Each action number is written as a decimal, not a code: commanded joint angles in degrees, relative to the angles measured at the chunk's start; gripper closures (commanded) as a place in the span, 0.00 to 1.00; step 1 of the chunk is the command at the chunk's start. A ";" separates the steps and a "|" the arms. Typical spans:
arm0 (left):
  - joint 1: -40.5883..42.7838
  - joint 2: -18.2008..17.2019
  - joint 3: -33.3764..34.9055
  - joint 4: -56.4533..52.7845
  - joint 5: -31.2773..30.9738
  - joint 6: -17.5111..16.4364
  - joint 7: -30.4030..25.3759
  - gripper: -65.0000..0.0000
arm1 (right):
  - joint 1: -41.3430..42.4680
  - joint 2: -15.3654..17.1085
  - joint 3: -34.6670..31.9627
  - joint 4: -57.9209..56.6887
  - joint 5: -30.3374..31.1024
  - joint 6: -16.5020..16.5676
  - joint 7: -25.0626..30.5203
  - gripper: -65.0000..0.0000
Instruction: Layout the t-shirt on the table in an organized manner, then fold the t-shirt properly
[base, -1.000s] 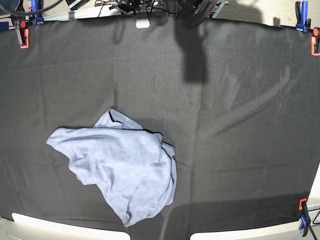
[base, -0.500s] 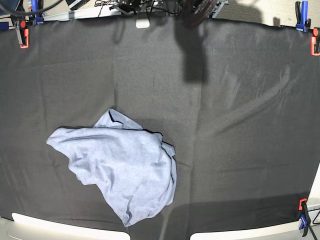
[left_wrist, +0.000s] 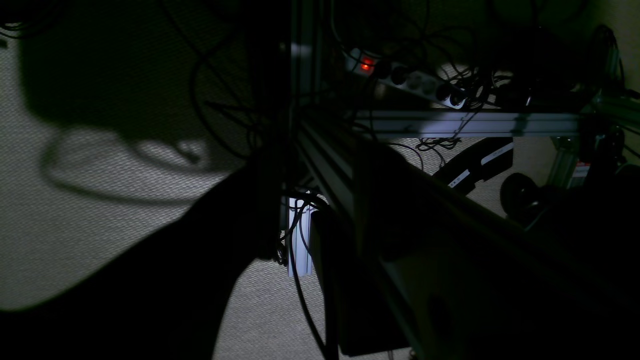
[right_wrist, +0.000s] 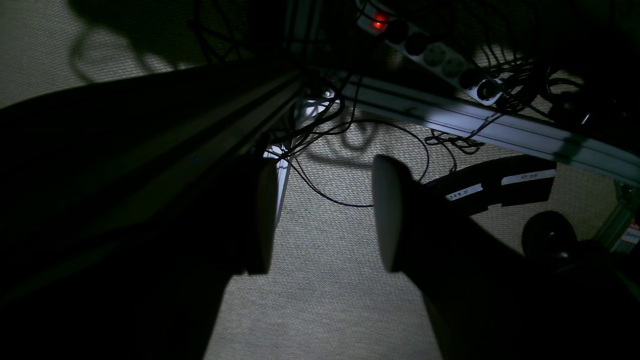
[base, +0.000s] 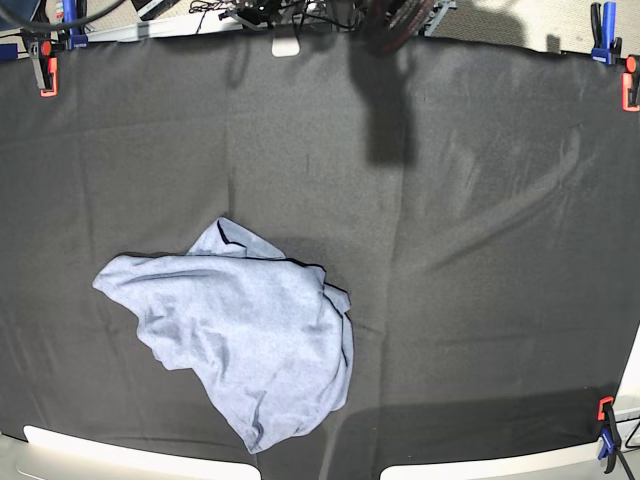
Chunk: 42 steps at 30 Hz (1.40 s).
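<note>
The t-shirt (base: 240, 340) lies crumpled in a light blue-grey heap on the front left of the black table (base: 480, 250). No lettering or collar shows on it. Neither gripper appears in the base view. In the right wrist view my right gripper (right_wrist: 324, 215) is open, its two pale pads (right_wrist: 387, 220) well apart over carpet floor, with nothing between them. In the dark left wrist view my left gripper (left_wrist: 292, 250) shows only as black silhouettes with a strip of floor between them; it is open and holds nothing. Both wrist views look at the floor, not the shirt.
Red and blue clamps (base: 47, 75) (base: 607, 40) (base: 606, 420) pin the cloth at its corners. White panels sit at the front edge. Below the table are an aluminium frame (right_wrist: 490, 130), a power strip (right_wrist: 435, 55) and loose cables.
</note>
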 joint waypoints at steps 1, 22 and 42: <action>0.44 0.15 0.09 0.15 0.26 -0.17 -0.09 0.67 | -0.02 -0.17 -0.07 0.35 -0.02 0.35 0.85 0.53; 0.44 0.15 0.09 0.57 0.28 -0.17 -0.09 0.67 | -0.02 -0.20 -0.07 0.44 -0.07 0.37 1.97 0.53; 3.34 0.13 0.09 4.50 0.28 -0.17 0.39 0.67 | -0.94 -0.39 -0.07 0.79 -0.04 0.37 2.03 0.53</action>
